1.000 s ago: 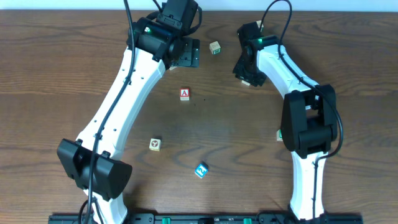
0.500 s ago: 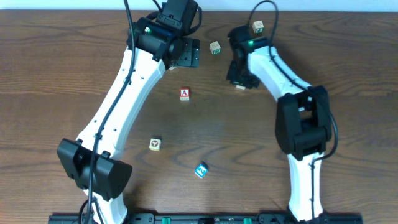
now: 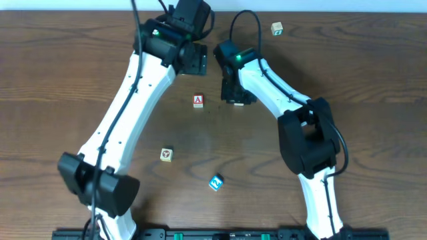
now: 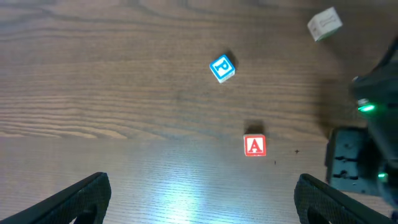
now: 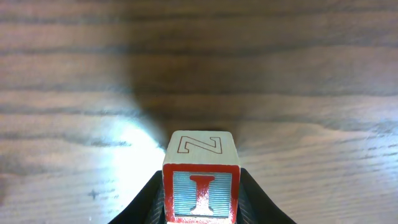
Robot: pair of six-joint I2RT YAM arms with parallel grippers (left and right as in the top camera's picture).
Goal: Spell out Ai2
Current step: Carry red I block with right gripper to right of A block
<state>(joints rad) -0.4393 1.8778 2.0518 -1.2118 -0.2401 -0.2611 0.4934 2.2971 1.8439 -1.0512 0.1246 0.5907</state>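
Only the right wrist view shows the I cube (image 5: pixel 200 186), pinched in the right tool (image 5: pixel 200 200). The left tool (image 4: pixel 202 194) is wide open, high above the table.

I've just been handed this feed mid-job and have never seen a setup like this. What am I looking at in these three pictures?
You are seeing two white robot arms at a wooden table, each ending in a two-finger gripper. The overhead picture looks straight down on both. The other two come from a camera on each wrist, looking out past that arm's own fingers.

In the left wrist picture, the left gripper is open and holds nothing. Ahead of it on the table lie the red "A" cube, a blue-marked cube and a pale cube.

In the right wrist picture, the right gripper is shut on the red "I" cube. Overhead, that gripper is just right of the "A" cube. A green-marked cube sits alone near the far edge.
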